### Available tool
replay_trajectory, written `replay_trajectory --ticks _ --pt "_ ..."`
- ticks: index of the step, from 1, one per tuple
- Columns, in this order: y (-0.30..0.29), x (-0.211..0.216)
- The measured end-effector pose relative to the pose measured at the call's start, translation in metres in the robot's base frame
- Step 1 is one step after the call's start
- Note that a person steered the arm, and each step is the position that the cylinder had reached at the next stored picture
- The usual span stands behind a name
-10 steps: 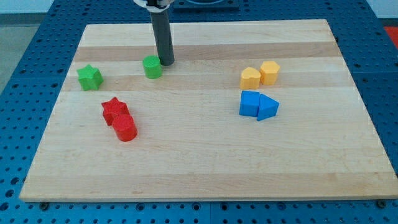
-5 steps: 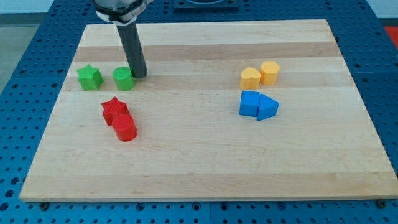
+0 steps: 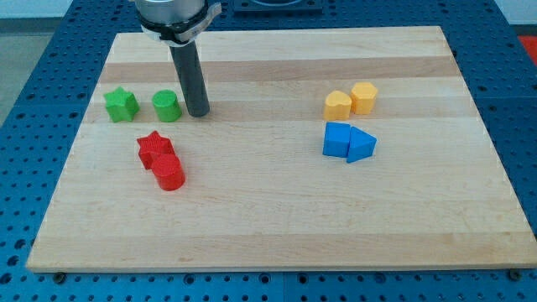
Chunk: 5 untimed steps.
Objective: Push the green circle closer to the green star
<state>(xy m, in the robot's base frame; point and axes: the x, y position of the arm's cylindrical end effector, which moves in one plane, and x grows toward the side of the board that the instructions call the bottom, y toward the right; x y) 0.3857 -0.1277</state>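
The green circle (image 3: 167, 106) sits on the wooden board at the view's upper left, a short gap to the right of the green star (image 3: 121, 104). My tip (image 3: 199, 113) rests on the board just to the right of the green circle, a small gap apart from it. The rod rises straight up from there to the view's top.
A red star (image 3: 153, 148) and a red cylinder (image 3: 169, 172) touch each other below the green blocks. Two yellow blocks (image 3: 351, 101) and two blue blocks (image 3: 348, 142) sit at the view's right. The board's left edge (image 3: 74, 143) lies beyond the green star.
The green circle was pushed left, from near the board's upper middle to just right of the green star. My tip followed it left, then backed off slightly to the right.
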Motion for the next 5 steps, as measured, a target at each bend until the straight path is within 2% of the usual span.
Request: replay_trajectory --ticks 5 --pt "-0.029 0.0"
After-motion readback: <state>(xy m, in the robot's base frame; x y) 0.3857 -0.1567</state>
